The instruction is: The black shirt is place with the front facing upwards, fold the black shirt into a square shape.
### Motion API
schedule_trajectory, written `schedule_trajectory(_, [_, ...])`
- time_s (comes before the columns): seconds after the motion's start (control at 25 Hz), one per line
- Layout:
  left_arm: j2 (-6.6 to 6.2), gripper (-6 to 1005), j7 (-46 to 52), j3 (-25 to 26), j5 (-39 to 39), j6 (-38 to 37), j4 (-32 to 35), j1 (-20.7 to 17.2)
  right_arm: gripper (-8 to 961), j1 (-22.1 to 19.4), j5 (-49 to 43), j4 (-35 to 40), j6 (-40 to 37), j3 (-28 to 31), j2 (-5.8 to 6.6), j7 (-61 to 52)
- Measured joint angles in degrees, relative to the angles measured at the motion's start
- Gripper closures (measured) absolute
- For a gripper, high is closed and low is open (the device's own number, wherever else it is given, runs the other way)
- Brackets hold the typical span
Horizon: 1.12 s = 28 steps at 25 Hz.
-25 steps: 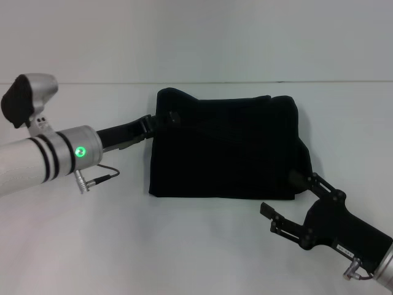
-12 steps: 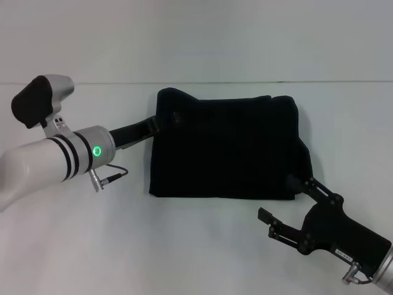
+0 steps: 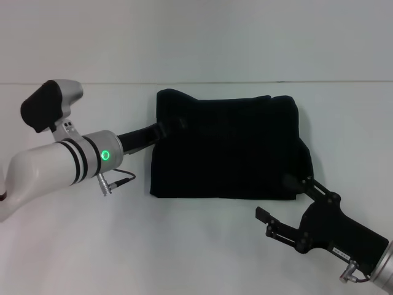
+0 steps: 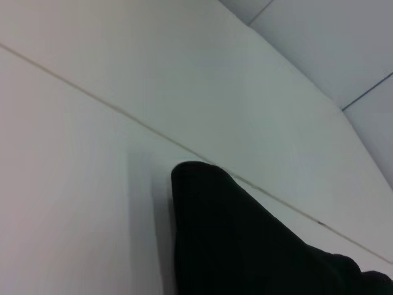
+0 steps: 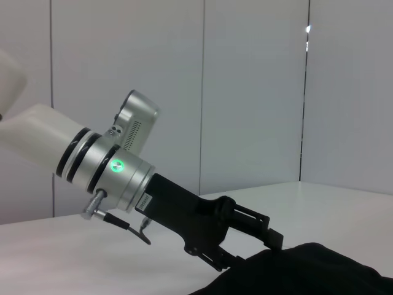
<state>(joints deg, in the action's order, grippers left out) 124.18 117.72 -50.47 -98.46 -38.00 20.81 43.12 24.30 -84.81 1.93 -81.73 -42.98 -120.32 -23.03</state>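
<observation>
Lying folded into a squarish block, the black shirt [image 3: 227, 147] has the left claw [image 3: 178, 125] at its edge, still open, right claw [image 3: 281, 196] released.

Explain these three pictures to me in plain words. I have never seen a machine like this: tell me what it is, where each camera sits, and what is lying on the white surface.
It is a two-armed robot folding clothes. The head view looks down from the robot's head at a white table. On it lies the black shirt, already folded into a rough rectangle. The left gripper reaches onto the shirt's far left corner; it is open and not pinching the cloth. The right gripper hangs open by the shirt's near right corner, holding nothing. The other two pictures come from cameras on the wrists: the left wrist view shows the shirt's corner up close, and the right wrist view looks across at the left arm.
</observation>
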Motion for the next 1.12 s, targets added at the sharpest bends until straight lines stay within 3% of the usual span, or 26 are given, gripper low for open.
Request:
schedule_trajectory(0.8, [-0.04,126,-3.62,-0.33,0.44,-0.80,-0.25,-0.18,49,0.27,0.00,0.01,0.39,0.31,0.00,0.00])
schedule_trajectory(1.12, [0.01,434,-5.66,-0.47,0.55,-0.74,-0.26,-0.04,51,0.51,0.00,0.00,0.58,0.43,0.00,0.00])
